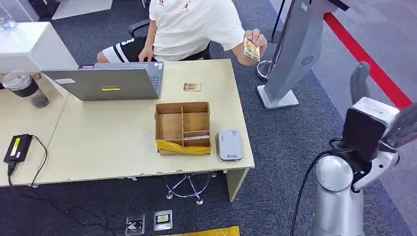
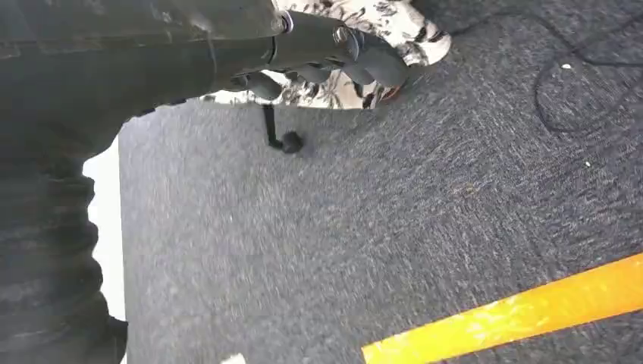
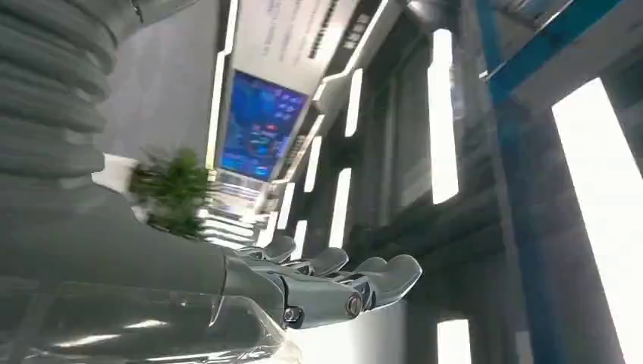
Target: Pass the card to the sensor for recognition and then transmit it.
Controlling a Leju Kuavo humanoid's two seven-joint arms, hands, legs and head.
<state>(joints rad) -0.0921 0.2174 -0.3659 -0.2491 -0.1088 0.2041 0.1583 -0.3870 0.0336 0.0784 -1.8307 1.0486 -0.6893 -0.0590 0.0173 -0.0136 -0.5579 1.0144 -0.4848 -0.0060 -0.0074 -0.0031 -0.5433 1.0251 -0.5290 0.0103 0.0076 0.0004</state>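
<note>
A person seated behind the table holds a card [image 1: 252, 49] up past the table's far right corner. A second card [image 1: 192, 87] lies flat on the table [image 1: 108, 142] beyond the cardboard box. The grey card sensor [image 1: 229, 144] lies near the table's front right corner. My right hand [image 1: 377, 112] is raised well right of the table, below the held card and apart from it. Its fingers [image 3: 379, 277] are stretched out and hold nothing. My left hand [image 2: 326, 57] hangs over the grey carpet with loosely bent fingers, holding nothing.
A divided cardboard box [image 1: 183, 127] stands beside the sensor. A grey laptop [image 1: 108, 83], a dark cup [image 1: 27, 88] and a black power adapter [image 1: 17, 147] sit further left. A grey kiosk stand [image 1: 295, 54] rises between table and red floor stripe [image 1: 373, 69].
</note>
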